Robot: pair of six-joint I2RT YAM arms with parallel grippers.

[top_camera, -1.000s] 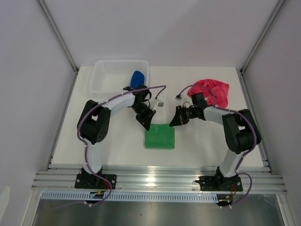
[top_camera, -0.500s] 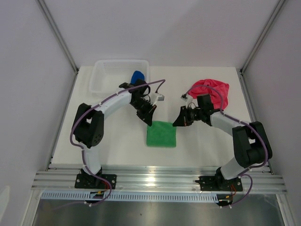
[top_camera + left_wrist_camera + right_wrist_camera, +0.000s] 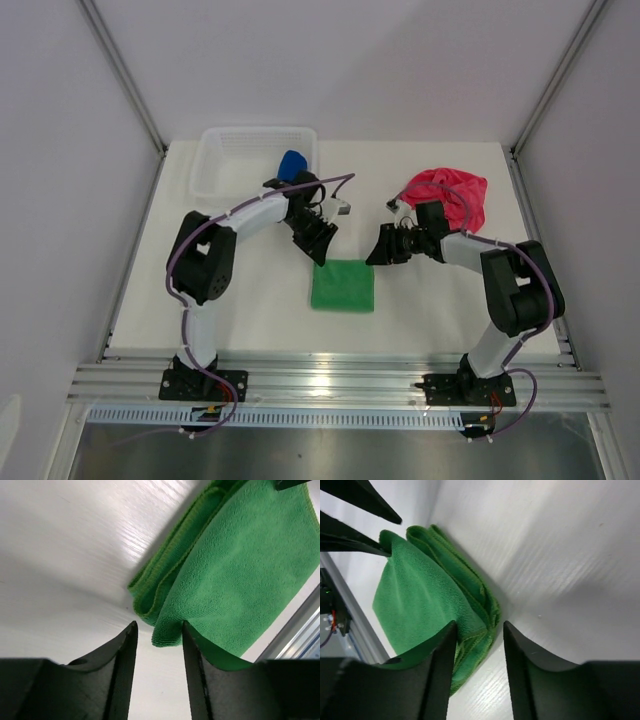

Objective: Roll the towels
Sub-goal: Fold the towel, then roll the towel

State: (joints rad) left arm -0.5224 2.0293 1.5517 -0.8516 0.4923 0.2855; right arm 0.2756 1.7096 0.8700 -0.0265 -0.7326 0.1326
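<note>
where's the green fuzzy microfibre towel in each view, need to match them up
top external: the green fuzzy microfibre towel lies folded flat at the middle of the table.
left wrist: upper right, one corner reaching down to bottom centre.
right wrist: left of centre, one corner at bottom centre.
shared landmark: the silver aluminium rail along the table's near edge, at lower right in the left wrist view and lower left in the right wrist view.

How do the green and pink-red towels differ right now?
The green towel is folded flat into a neat square; the pink-red towel lies crumpled in a heap. The green one sits near the middle of the table, the pink-red one at its far right. Both are unrolled.
</note>
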